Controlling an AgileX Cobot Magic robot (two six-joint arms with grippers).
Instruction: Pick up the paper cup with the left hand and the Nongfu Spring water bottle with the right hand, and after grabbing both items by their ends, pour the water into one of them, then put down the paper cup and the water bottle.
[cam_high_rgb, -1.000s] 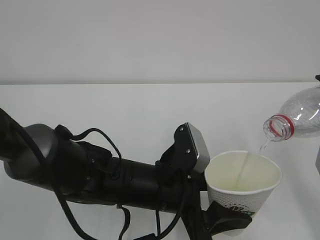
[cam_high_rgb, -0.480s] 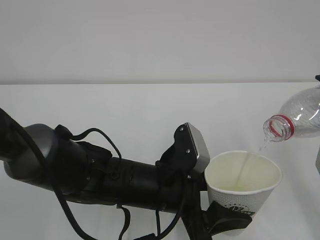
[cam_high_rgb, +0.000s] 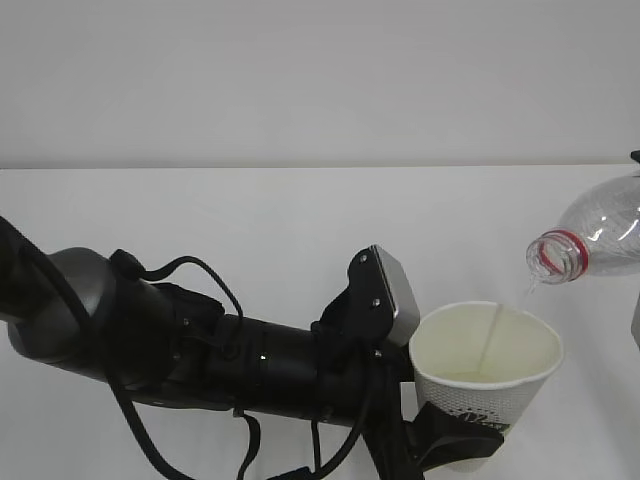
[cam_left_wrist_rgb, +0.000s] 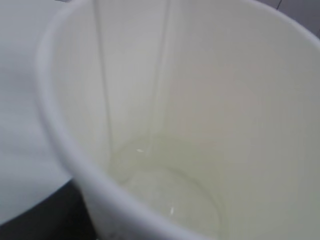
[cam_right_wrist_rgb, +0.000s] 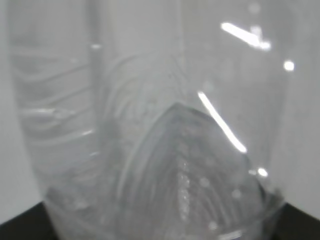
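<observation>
My left arm (cam_high_rgb: 200, 350) stretches nearly level across the front of the scene, from the lower left toward the right, cables looping over it and the grey block (cam_high_rgb: 385, 296) of its wrist tilted up just beside the cup's rim. My left fingers (cam_high_rgb: 455, 445) are clamped round the lower part of the paper cup (cam_high_rgb: 487, 380), one black finger wrapping across the green print on its side. The cup stands upright in my grip, mouth open to the top. In the left wrist view I look straight down into its cream interior (cam_left_wrist_rgb: 200, 125), where a shallow pool of water (cam_left_wrist_rgb: 170, 197) lies at the bottom.

Above and to the right of the cup, the Nongfu Spring water bottle (cam_high_rgb: 595, 235) lies tipped, its uncapped mouth with the red neck ring pointing down and left. A thin stream (cam_high_rgb: 495, 335) runs from the mouth into the cup. My right fingers are out of the exterior view; the right wrist view is filled by the clear ribbed bottle (cam_right_wrist_rgb: 165, 150), held spanned between them.

Behind everything, the white table (cam_high_rgb: 250, 220) runs back to a pale wall (cam_high_rgb: 300, 80).
</observation>
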